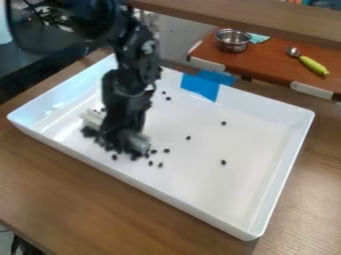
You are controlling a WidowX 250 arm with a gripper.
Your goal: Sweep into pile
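Hand (124,135) near black bits (90,132) (small, roundish), partly clustered.

The tray (200,174) looks like smooth, softly glossy plastic, and the desk (80,199) shows wood grain. The pot (233,41) is shiny metal, the tape (201,86) matt; the spoon's handle (313,65) looks like smooth plastic.

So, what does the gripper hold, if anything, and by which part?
The gripper holds a pale bar near its middle, with both ends sticking out.
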